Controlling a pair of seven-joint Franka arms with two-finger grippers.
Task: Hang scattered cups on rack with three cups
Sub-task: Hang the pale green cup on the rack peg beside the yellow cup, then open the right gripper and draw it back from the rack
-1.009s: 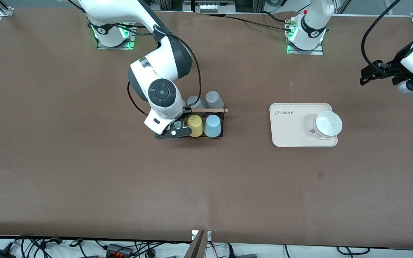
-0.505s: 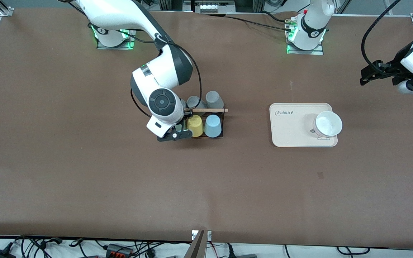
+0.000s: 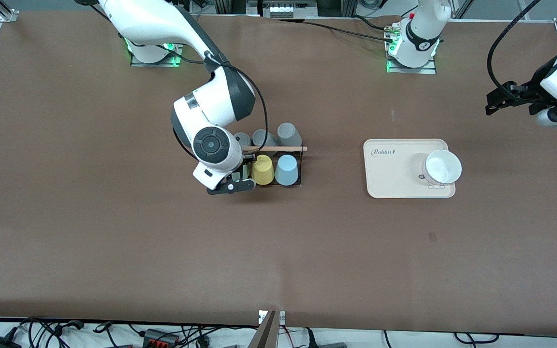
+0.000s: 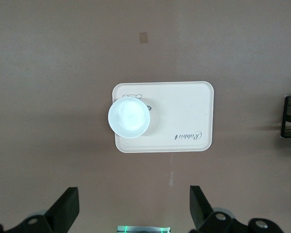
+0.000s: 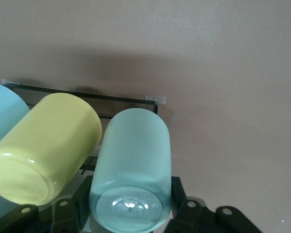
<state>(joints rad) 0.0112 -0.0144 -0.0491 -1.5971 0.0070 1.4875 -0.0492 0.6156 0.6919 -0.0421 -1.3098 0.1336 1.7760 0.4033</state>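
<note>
From the front, the right arm hides most of the mint-green cup (image 5: 131, 170), clamped upside-down in the right gripper (image 3: 238, 180) at the rack's (image 3: 300, 166) right-arm end, beside the yellow cup (image 3: 262, 169) and the light blue cup (image 3: 286, 169). The left gripper (image 4: 133, 211) waits open above the table near the cream tray (image 4: 184, 104).

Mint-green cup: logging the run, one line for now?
right gripper: shut on mint-green cup | at rack beside yellow cup | left gripper: open, waiting

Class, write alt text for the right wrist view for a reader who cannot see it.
The right gripper has its jaws shut on a mint cup, bottom toward the camera, beside a yellow cup on the black rack. A blue cup shows at the edge; brown table fills the rest.
</note>
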